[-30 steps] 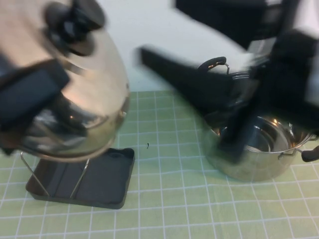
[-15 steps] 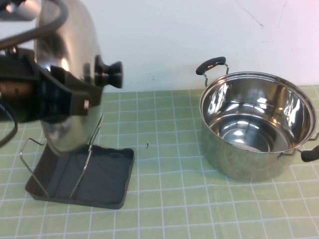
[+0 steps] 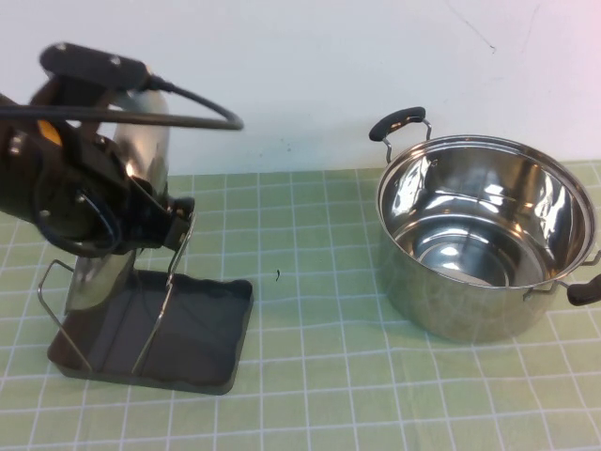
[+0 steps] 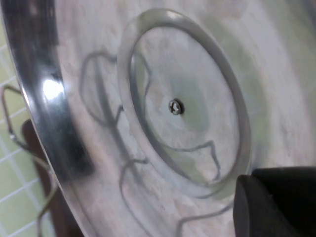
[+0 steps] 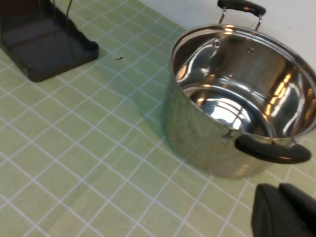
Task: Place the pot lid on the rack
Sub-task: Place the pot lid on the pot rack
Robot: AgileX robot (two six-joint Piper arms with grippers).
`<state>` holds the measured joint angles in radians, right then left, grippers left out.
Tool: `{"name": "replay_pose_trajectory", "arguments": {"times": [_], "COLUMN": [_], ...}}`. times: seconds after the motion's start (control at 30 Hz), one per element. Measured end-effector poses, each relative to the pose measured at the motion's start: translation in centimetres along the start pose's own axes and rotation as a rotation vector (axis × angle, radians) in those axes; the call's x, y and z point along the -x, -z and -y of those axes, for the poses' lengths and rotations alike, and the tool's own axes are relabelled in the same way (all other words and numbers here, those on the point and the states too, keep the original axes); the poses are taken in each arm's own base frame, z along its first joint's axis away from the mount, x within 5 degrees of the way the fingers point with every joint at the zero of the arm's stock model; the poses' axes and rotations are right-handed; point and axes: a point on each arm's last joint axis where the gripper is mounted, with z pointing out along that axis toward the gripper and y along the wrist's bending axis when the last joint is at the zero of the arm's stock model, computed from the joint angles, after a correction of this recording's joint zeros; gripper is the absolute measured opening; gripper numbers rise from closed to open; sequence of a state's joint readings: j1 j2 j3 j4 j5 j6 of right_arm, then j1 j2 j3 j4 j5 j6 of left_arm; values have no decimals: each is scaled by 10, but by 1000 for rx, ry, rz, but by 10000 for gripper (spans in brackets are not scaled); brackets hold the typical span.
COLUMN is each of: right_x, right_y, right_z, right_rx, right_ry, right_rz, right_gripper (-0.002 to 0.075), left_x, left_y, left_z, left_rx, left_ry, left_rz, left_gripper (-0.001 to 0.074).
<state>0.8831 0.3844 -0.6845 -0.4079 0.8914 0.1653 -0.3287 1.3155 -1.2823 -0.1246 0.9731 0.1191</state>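
left gripper (image 3: 141, 221) apparently clamps upright pot lid (image 3: 141, 160) over rack (image 3: 202, 329) | right gripper (image 5: 286, 210): grip unclear, wrist-view only

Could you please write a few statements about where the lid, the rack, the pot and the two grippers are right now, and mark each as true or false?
1. The large domed shiny steel pot lid stands on edge over the small dark grey rack with silver wire loops. True.
2. The deep steel pot with black side handles is covered. False: it is open and empty.
3. The left gripper is at the lid, above the rack. True.
4. The right gripper grips a pot handle. False: it is beside the pot, apart from it.
5. The pot sits on the rack. False: it stands on the green checked mat.
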Motion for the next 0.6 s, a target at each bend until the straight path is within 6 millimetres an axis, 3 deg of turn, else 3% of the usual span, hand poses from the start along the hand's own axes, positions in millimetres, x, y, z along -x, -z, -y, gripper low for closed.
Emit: {"name": "replay_pose_trajectory", "arguments": {"times": [0.23,0.6], "right_x": [0,0], "right_y": [-6,-6], "right_z": [-4,-3], "right_rx": [17,5], "right_ry": [-19,-8], "right_rz": [40,44], "right_gripper": [-1,-1], "left_x": [2,-1], "left_y": [-29,-32], "left_z": [-6,-2], "left_rx": [34,-24], "left_ry": [-19,-38], "left_rz": [-83,-131], "left_gripper": [102,102]}}
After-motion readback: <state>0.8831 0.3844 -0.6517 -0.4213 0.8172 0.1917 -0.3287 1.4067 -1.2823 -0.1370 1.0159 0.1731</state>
